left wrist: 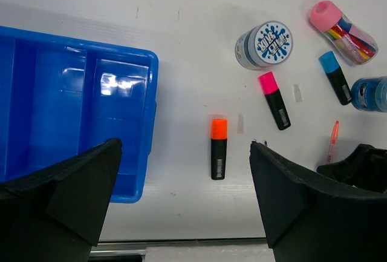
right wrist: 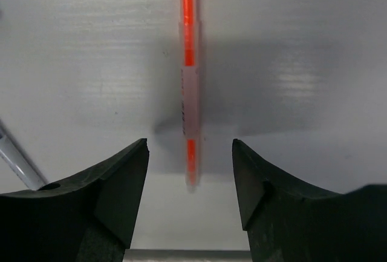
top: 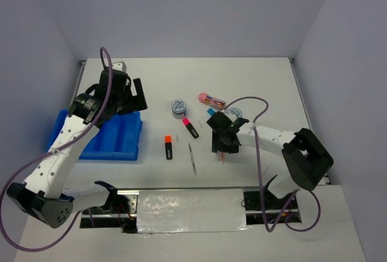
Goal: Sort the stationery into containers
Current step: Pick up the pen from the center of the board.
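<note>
Blue plastic tray [top: 124,138], three long compartments, lay at the left of the white table [top: 266,80] in the top view, partly covered by the left arm. The left gripper [top: 134,97] hung by the tray's far right corner, jaws spread wide, holding nothing. Right of the tray lay an orange-capped highlighter [top: 169,147], a grey pen [top: 192,158], a pink-capped highlighter [top: 190,127] and a jar with a blue-white lid [top: 179,107]. Farther right were a pink capsule case [top: 211,100], a blue-capped highlighter [top: 211,111] and a second jar [top: 234,113]. The right gripper [top: 225,147] sat low over a pink pen [top: 224,158].

Left wrist view: the tray's right-hand end lay at the left. The orange-capped highlighter lay on bare table between the two wide-set fingers [left wrist: 66,195], well apart from both.

Right wrist view: the pink pen lay lengthwise on the table between the fingers [right wrist: 109,195], with a gap on either side. The jaws stood partly open and gripped nothing. The grey pen's end showed at the lower left.
</note>
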Robot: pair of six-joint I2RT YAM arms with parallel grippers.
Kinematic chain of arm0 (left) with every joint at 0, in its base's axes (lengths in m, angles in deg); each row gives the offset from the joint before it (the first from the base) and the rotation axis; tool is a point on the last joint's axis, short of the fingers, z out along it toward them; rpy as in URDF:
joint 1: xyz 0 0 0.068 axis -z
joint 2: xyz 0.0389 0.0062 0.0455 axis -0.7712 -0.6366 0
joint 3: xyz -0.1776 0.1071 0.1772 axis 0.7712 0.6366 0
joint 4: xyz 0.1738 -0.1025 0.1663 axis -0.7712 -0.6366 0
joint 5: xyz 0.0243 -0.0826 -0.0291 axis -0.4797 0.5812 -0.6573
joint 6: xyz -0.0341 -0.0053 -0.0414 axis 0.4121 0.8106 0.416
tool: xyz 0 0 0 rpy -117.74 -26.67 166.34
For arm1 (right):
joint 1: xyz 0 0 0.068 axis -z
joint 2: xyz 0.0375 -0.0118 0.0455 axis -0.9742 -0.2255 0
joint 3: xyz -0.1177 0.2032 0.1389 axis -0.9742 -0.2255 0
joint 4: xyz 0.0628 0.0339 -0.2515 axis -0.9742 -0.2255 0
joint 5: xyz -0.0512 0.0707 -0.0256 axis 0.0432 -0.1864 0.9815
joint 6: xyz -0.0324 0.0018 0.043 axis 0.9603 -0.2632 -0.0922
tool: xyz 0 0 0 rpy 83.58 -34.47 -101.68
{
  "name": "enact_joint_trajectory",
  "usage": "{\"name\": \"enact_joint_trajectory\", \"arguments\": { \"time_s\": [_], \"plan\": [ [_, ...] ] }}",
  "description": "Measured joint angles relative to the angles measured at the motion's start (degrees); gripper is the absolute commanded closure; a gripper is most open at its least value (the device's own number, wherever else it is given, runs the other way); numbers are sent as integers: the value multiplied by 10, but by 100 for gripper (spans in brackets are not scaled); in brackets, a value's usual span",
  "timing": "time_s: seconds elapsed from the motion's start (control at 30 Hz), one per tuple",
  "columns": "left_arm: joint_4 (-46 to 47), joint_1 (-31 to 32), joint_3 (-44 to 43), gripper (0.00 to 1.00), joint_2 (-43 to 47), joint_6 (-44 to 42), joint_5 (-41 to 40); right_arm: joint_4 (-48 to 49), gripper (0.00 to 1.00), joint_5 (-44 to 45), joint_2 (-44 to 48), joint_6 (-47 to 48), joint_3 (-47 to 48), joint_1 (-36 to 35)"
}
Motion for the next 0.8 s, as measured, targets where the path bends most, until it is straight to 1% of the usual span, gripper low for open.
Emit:
{"name": "enact_joint_trajectory", "arguments": {
  "time_s": [0.13,0.2,0.23,0.37,0.4,0.43,0.47,0.5,0.57,0.7,0.8],
  "plan": [
    [3,0,0,1,0,-5,2,42,43,0,-42,7,-1,0],
    [4,0,0,1,0,-12,2,42,46,2,-47,11,2,0],
    [4,0,0,1,1,-13,2,42,50,2,-48,12,2,0],
    [4,0,0,1,5,-16,1,46,59,5,-50,17,3,4],
    [4,0,0,1,7,-16,1,47,68,5,-50,18,3,6],
    [4,0,0,1,9,-16,1,49,72,7,-50,19,2,9],
    [4,0,0,1,11,-16,0,52,80,6,-50,20,1,11],
    [4,0,0,1,11,-16,0,55,84,4,-50,21,1,13],
    [4,1,0,1,11,-14,0,61,100,1,-50,27,0,18],
    [4,10,7,1,-2,4,-1,61,100,-4,-47,40,2,22],
    [-2,43,12,1,-40,36,-11,53,100,-11,-29,45,3,22]
  ]
}}
